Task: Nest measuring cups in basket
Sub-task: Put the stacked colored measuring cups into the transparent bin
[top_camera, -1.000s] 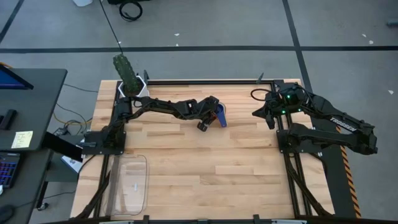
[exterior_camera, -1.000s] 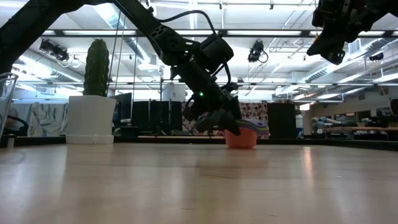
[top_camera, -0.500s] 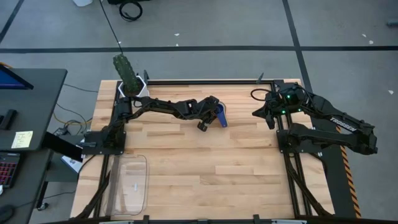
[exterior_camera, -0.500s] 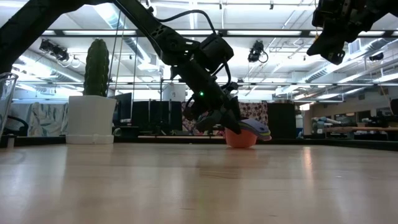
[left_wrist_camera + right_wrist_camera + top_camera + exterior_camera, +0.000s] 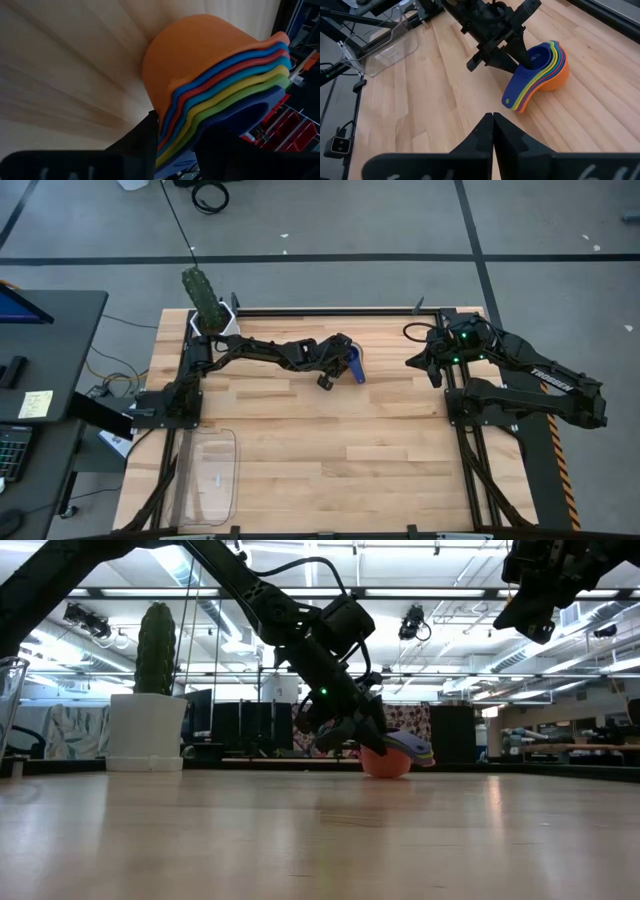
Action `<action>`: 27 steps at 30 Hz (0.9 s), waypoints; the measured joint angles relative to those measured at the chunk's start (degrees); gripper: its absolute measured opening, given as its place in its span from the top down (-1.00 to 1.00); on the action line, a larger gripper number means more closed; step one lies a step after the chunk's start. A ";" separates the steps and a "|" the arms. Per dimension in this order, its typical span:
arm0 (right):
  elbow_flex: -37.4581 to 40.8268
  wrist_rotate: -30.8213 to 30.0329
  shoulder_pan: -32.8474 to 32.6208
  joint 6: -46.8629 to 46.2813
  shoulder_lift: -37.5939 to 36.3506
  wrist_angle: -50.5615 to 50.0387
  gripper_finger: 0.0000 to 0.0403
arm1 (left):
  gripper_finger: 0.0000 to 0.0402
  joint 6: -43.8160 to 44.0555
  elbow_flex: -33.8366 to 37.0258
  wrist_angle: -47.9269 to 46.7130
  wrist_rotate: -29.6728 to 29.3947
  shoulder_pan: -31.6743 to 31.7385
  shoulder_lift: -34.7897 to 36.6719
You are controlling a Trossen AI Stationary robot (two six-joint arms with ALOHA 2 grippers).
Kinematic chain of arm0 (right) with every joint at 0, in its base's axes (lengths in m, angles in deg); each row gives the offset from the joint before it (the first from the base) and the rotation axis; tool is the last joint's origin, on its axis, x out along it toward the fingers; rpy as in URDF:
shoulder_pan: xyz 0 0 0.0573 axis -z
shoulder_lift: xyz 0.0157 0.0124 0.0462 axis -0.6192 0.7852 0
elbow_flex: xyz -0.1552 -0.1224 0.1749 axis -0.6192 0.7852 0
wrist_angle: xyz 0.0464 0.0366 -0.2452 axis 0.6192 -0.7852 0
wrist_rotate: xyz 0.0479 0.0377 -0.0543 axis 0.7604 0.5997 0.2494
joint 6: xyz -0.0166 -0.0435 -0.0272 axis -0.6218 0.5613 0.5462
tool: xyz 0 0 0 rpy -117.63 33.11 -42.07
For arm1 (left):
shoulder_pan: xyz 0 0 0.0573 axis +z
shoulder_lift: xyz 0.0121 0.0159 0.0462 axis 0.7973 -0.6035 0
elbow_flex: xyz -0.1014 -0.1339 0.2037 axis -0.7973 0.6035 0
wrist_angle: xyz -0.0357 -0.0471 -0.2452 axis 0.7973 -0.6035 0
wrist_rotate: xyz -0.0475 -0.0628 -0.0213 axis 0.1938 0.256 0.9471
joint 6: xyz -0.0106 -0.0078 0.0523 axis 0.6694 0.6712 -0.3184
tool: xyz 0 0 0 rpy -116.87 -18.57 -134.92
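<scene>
The measuring cups (image 5: 355, 366) sit nested in one stack, orange outermost (image 5: 200, 60) and dark blue innermost (image 5: 535, 57), on the wooden table's far middle. My left gripper (image 5: 345, 365) grips the stack's side. The stack's orange bottom (image 5: 388, 768) rests on the table. The clear basket (image 5: 210, 475) lies at the near left corner with no cups in it. My right gripper (image 5: 415, 362) hangs shut above the table's right side (image 5: 535, 625), holding nothing. My left gripper pinches the stacked cup walls (image 5: 175, 130) between its two fingers. One finger (image 5: 525, 59) is inside the dark blue cup, the other (image 5: 150, 130) against the orange outer wall. The fingers slant down from the table's left. The stack is tilted, its orange underside on the table, handles (image 5: 512, 100) toward the near edge.
A white pot with a green cactus (image 5: 208, 308) stands at the far left corner, seen also in the low view (image 5: 148, 725). Bare wood lies between the cups and the basket. Black frame rails (image 5: 300, 311) run along the table's far edge.
The cup stack has tipped a little: its rim and handle side now hang lower toward the table in the low view, while the orange bottom stays down. Both arms have kept their places.
</scene>
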 joint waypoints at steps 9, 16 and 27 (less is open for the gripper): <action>0.00 0.01 0.00 0.00 0.00 0.00 0.93 | 0.45 -0.02 0.00 0.24 0.03 0.00 -0.02; 0.00 0.01 0.00 0.00 0.00 0.00 0.93 | 0.45 -1.18 0.02 0.31 -0.34 -0.04 -0.02; 0.00 0.01 0.00 -0.01 0.00 0.00 0.93 | 0.45 -1.03 0.02 0.31 -0.33 -0.04 -0.02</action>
